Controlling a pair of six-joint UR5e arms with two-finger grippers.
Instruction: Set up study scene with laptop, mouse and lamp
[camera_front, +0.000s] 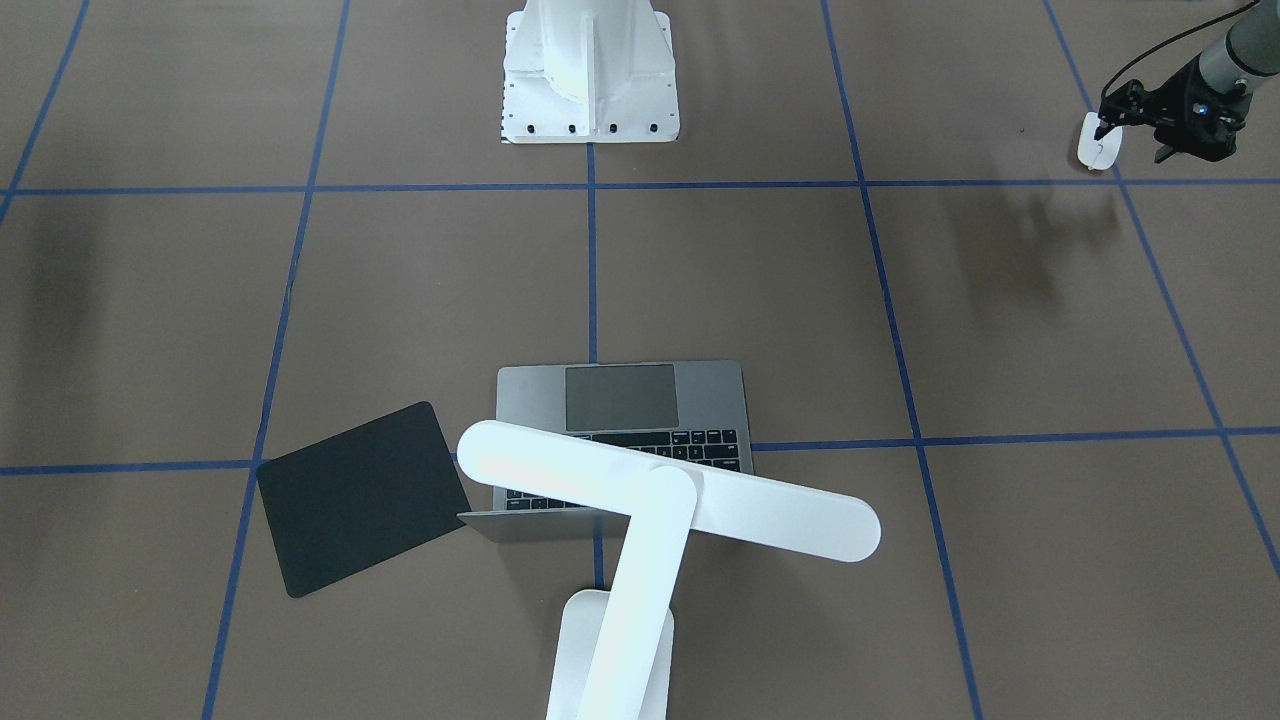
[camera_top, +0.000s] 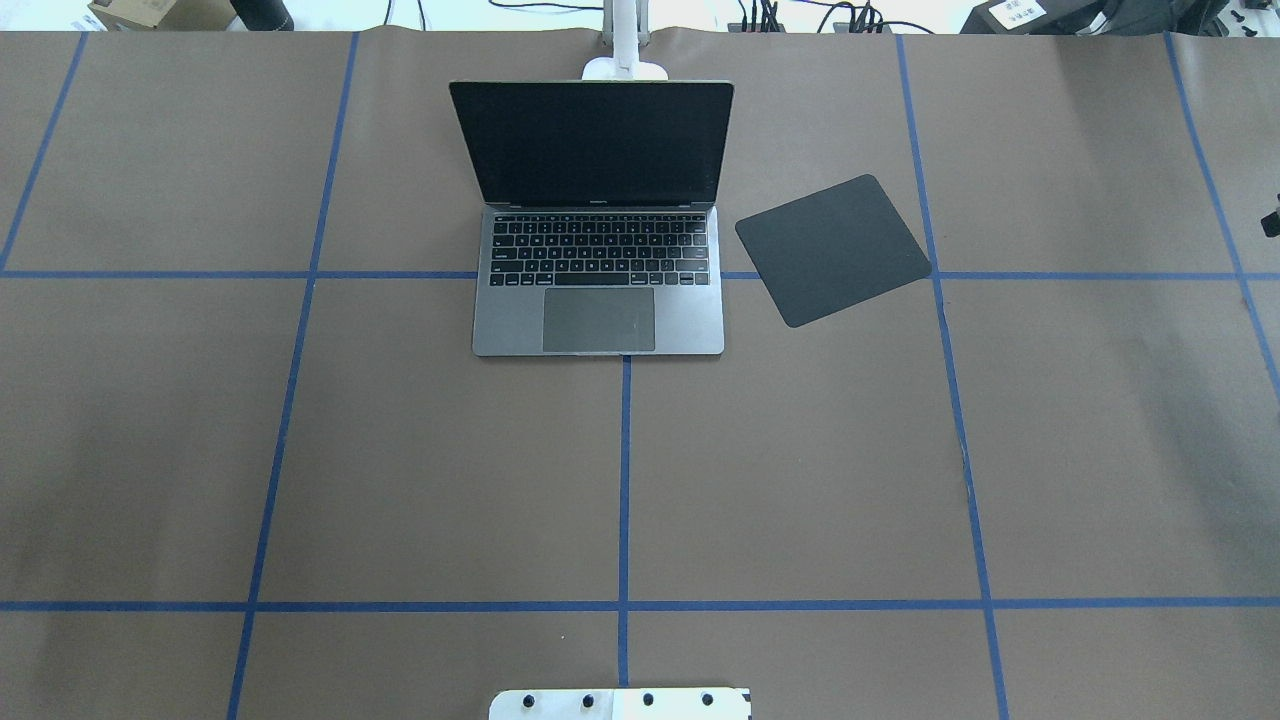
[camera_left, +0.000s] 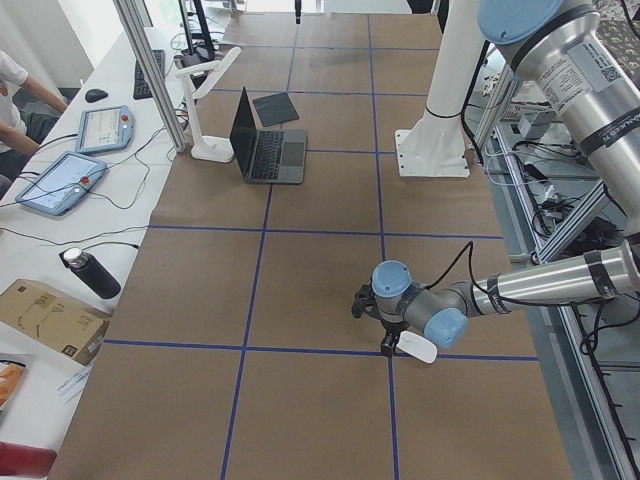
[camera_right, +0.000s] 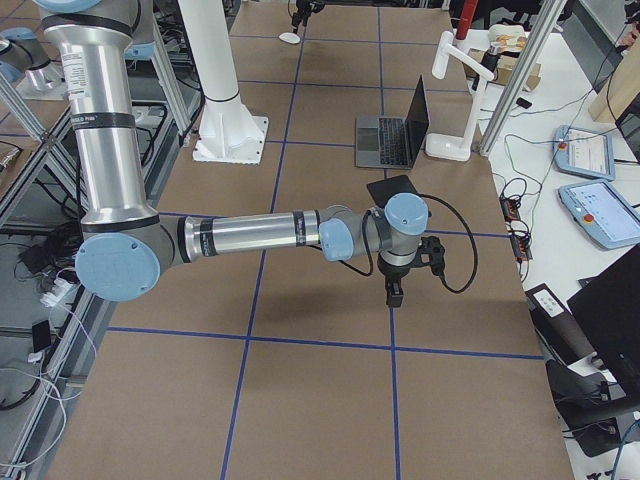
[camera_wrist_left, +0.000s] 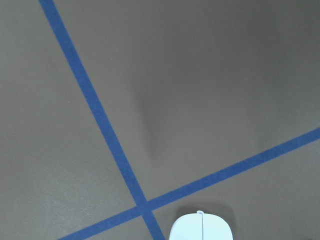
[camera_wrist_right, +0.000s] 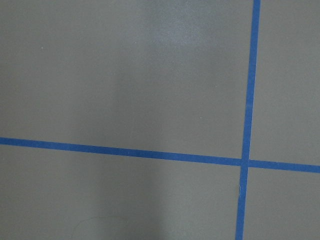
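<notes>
The left arm's forearm runs low and nearly level out over the robot's left end of the brown paper-covered table (camera_top: 800, 480), its wrist bent so that the left gripper (camera_front: 1103, 130) points down; it is open above the small white glossy oval mouse (camera_front: 1095, 150), which lies on the table near a crossing of blue tape lines, well apart from everything else; in the left wrist view only the mouse's rounded end with its thin centre line shows at the bottom edge. The right arm stands with its upper link upright and its forearm stretched level, the right gripper (camera_right: 394, 292) pointing straight down over bare table; it is wide open. The slim space-grey metal laptop (camera_top: 598, 290) sits open at the far middle of the table, keyboard toward the robot; the all-white desk lamp (camera_front: 660, 490) stands just behind its lid; a flat black square mat (camera_top: 832, 250) lies just beside the laptop, on the robot's right.
</notes>
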